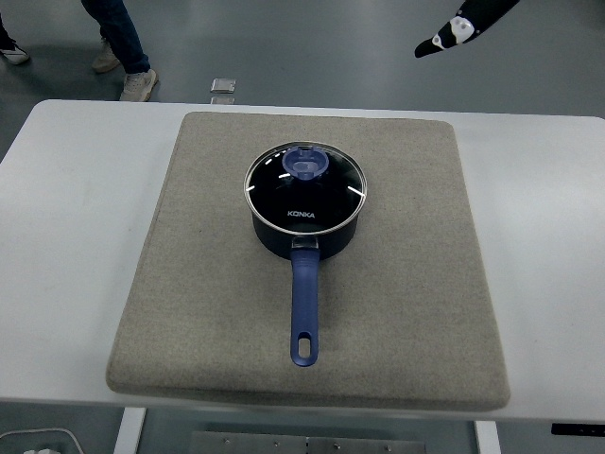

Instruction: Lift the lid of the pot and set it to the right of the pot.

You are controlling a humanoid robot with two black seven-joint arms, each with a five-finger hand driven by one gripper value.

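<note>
Head view. The dark blue saucepan (304,227) stood on the grey felt mat (189,284), slightly beyond the mat's centre. The glass pot lid (305,187) sat closed on the saucepan, rim seated all round, with its blue knob (304,165) toward the far side of the glass. White lettering on the lid read "KONKA". The saucepan's blue handle (303,307) ran straight from the saucepan toward the table's near edge and ended in a hanging hole. The mat lay on the white table (66,208).

The right hand (454,28) entered at the upper right corner, well beyond the saucepan and to its right, over the floor past the table's far edge. It was well apart from the lid and touched nothing. Only a black tip with a white patch showed; the rest was cut off by the frame, so its finger posture could not be determined.

Beyond the saucepan to the left, a person's legs and shoes (128,57) stood on the floor, cut off above. A small pale object (223,87) lay on the floor near the table's far edge; its type could not be made out.
</note>
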